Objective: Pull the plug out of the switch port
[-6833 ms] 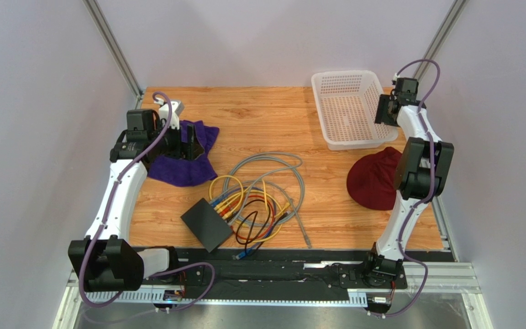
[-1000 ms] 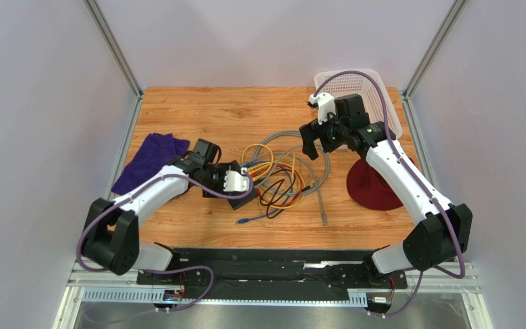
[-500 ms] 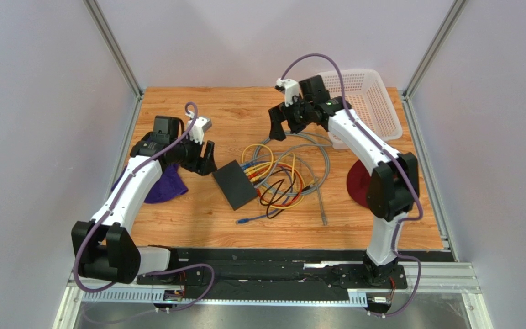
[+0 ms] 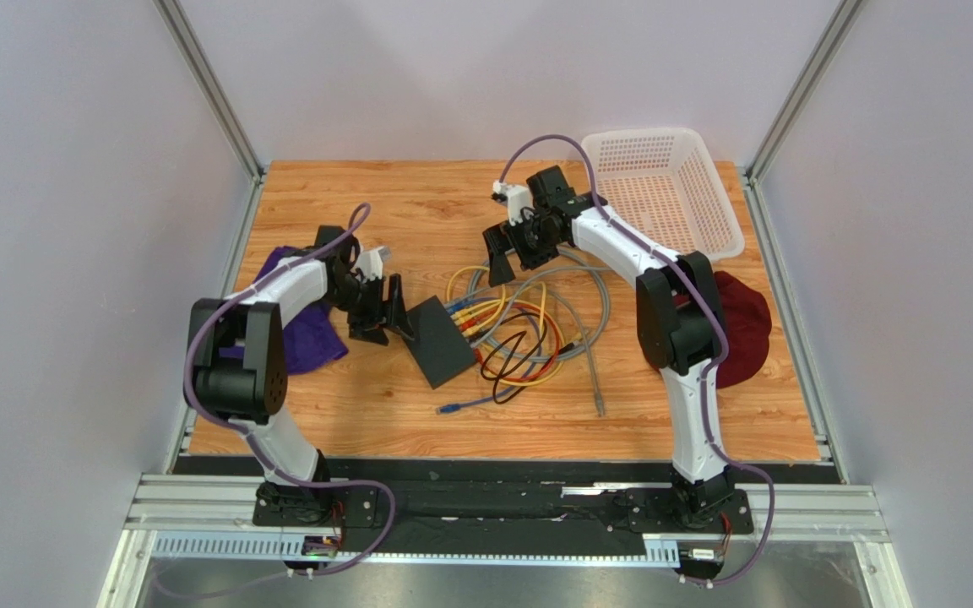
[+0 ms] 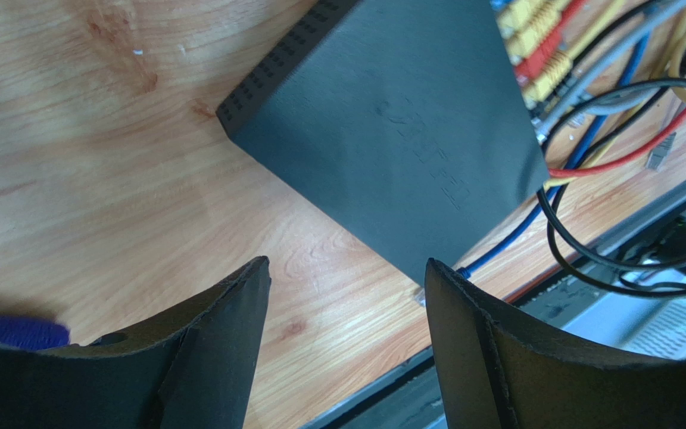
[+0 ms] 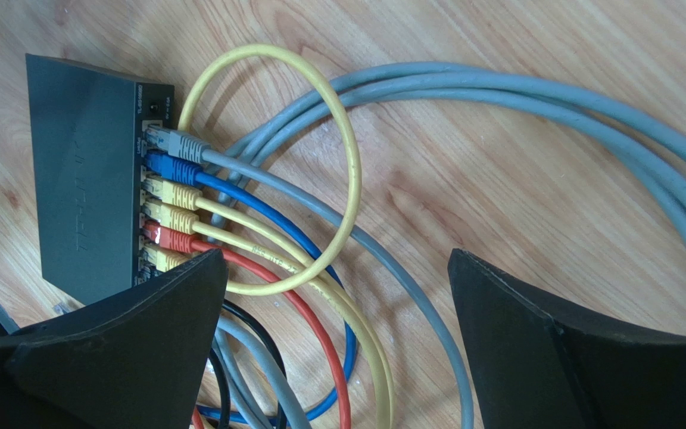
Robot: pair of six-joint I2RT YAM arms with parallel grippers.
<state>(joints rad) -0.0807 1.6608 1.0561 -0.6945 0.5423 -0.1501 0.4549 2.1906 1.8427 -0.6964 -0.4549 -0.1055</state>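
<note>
The switch point(image 4: 433, 340) lies flat on the wooden table point(image 4: 365, 203), left of centre, set at an angle, with its port edge facing right and away from the arm bases. In the right wrist view six plugs sit in its row of ports: a grey plug point(image 6: 177, 141) at the far end, then a blue plug point(image 6: 166, 166), two yellow, a red plug point(image 6: 166, 237) and one more yellow, all seated. Their cables point(image 4: 523, 332) run off to the right into a loose tangle of grey, yellow, red, blue and black loops. The left gripper point(image 4: 384, 314) stands just beside the switch's left end, jaws well apart and holding nothing; its wrist view shows the switch's near corner between and beyond the two fingers, not touched by either. The right gripper point(image 4: 517, 248) hangs above the far side of the cable tangle, jaws spread fully and empty, with a yellow loop and other cables in the gap below. A purple cloth point(image 4: 308, 336) lies under the left arm. A white basket point(image 4: 641, 134) sits at the far right corner, and a maroon cap point(image 4: 743, 332) lies behind the right arm.
</note>
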